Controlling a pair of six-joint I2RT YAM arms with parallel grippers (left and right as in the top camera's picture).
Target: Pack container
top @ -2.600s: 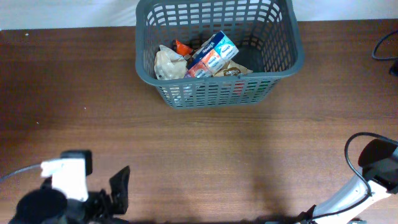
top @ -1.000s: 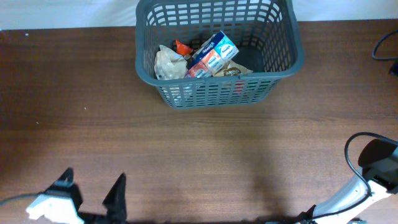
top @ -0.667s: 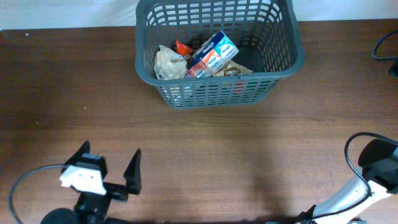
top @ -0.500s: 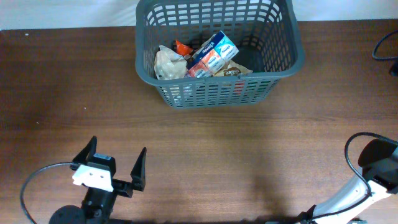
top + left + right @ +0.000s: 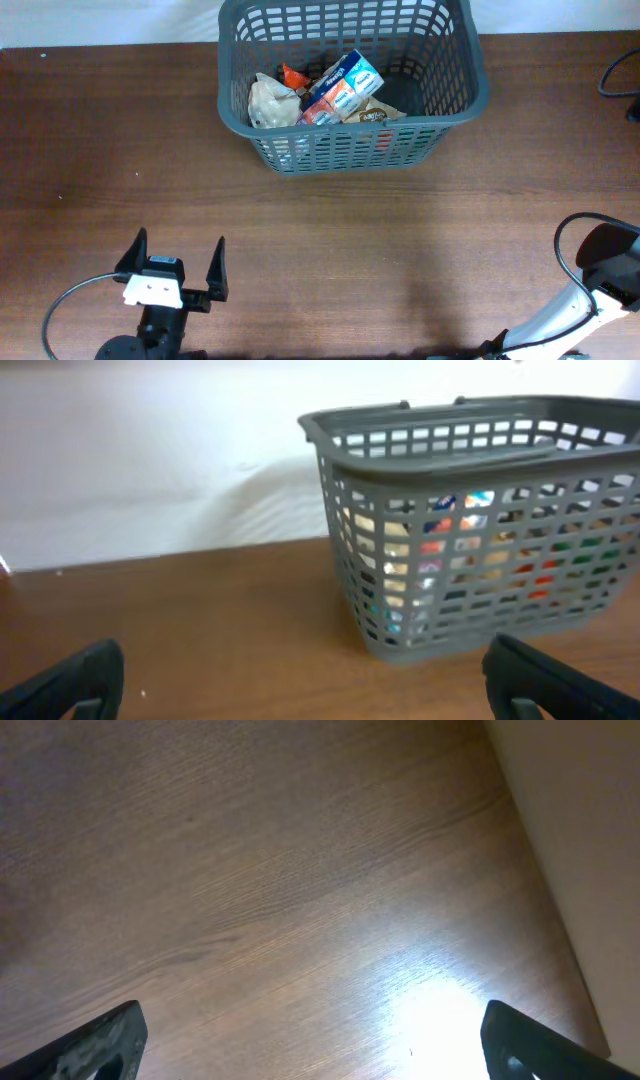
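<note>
**Desk:** Item one, the basket. Where do you have it?

**Operator:** Basket (image 5: 345,150): dark grey, slotted sides, thick rim. I see it upright at the far edge of the table (image 5: 400,240), a little right of centre and well apart from both arms. In the left wrist view it stands ahead and to the right, with a white wall (image 5: 150,450) behind it.

**Desk:** Contents?

**Operator:** Four entries that I can make out.
- A blue-and-white box (image 5: 343,85) lies tilted across the middle.
- A pale crumpled bag (image 5: 270,103) sits against the left wall.
- An orange item (image 5: 292,74) is just behind the bag. It is too small for me to identify.
- A brown packet (image 5: 375,114) is tucked under the box's right end.

**Desk:** Left gripper?

**Operator:** Left gripper (image 5: 178,245): at the near left of the table, pointing towards the basket. Its jaws are spread wide with nothing between them.

**Desk:** Right gripper?

**Operator:** Right gripper (image 5: 310,1045): I see it only in its own wrist view. The fingertips sit at opposite corners of the frame, so the jaws are fully apart and hold nothing. Below it I see bare wood with a patch of glare.
</note>
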